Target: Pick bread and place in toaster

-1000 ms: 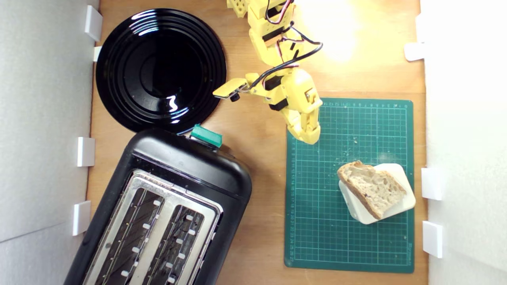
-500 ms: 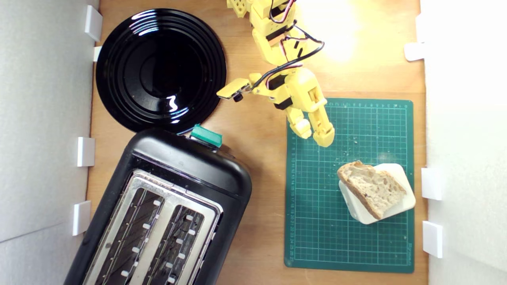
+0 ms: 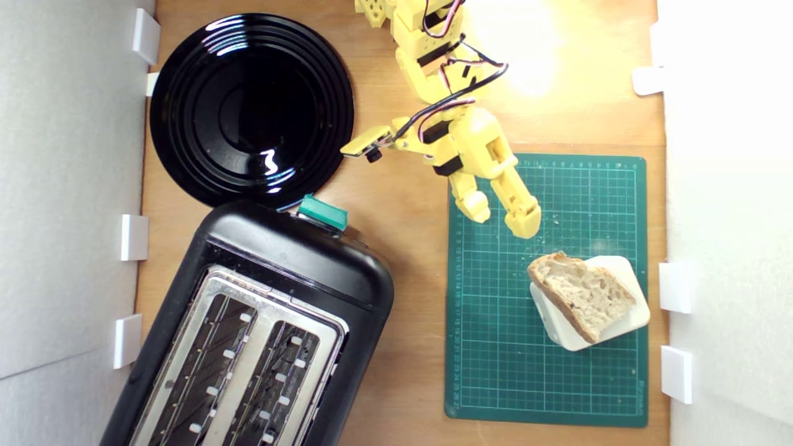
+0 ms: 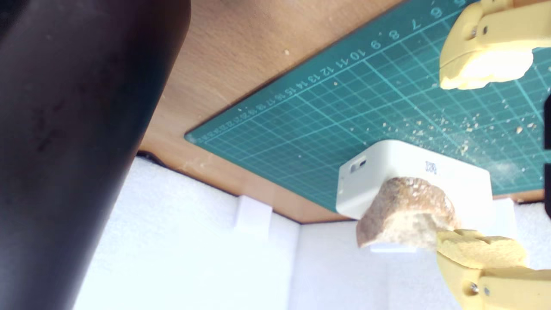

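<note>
Overhead, claw (image 3: 500,217) spread above green mat (image 3: 495,371), bread (image 3: 582,294) on white block (image 3: 632,316), port visible only wrist-side.

Ruler numbers 6–16 along mat (image 4: 301,129) edge

A hobby robotics bench set up as a mock kitchen.

White foam walls (image 3: 68,186) box in a wooden tabletop (image 3: 409,235) holding a green cutting mat (image 3: 495,347), toaster (image 3: 297,260) and black plate (image 3: 248,105).

Bare green mat (image 3: 495,310) lies open between the gripper (image 3: 502,222) and the bread (image 3: 582,296). The toaster (image 3: 297,260) and black plate (image 3: 248,105) crowd the exterior view's left.
</note>
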`<state>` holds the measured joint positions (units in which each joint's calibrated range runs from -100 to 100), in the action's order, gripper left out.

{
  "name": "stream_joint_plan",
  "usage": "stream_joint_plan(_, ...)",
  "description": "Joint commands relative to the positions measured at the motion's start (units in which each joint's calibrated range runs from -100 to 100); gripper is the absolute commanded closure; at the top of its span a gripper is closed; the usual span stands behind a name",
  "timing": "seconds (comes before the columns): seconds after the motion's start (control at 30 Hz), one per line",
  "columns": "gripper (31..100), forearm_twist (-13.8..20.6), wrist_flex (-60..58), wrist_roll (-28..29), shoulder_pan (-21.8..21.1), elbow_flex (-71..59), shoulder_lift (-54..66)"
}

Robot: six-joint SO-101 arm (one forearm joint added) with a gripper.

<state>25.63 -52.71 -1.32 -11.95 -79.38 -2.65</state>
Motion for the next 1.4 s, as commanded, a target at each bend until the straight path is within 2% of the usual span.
stream_joint_plan(0.0,31.4,0.4,-2.2,2.1,-0.9,3.9,-0.2)
stream_joint_plan(0.37,32.0,-0.5,-2.2,2.1,-5.0,9.9,-5.4)
stream_joint_plan(0.87,32.1,-0.6,-2.0,2.2,-5.4,21.2,-13.2)
stream_joint_plan(1.07,32.1,-0.7,-2.0,2.1,-7.5,26.7,-17.0)
stream_joint_plan(1.23,31.8,-5.7,-2.0,1.7,-9.5,29.5,-19.1)
stream_joint_plan(1.37,31.9,-6.0,-2.0,1.7,-9.6,31.8,-20.3)
